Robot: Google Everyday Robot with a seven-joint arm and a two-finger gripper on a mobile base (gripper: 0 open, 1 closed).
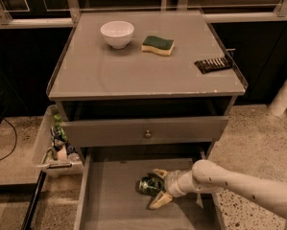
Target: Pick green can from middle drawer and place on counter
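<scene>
The small mottled dark green can lies on its side on the floor of the wide shallow grey middle drawer, its long axis seemingly pointing into the cream two-finger gripper, whose spread fingers straddle the can's right end, apparently unclamped.

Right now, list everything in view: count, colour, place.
counter: one, grey, cabinet top
bowl: one, white, counter's back left
sponge: one, green and yellow, right of the bowl
ridged object: one, black, counter's right edge
drawer front: one, grey, round knob, below the counter
middle drawer: one, grey, pulled open
green can: one, dark green, lying on the drawer floor
bin: one, pale, floor at left, holding small items
arm: one, white, entering from the right
gripper: one, pale, open, straddling the green can
</scene>
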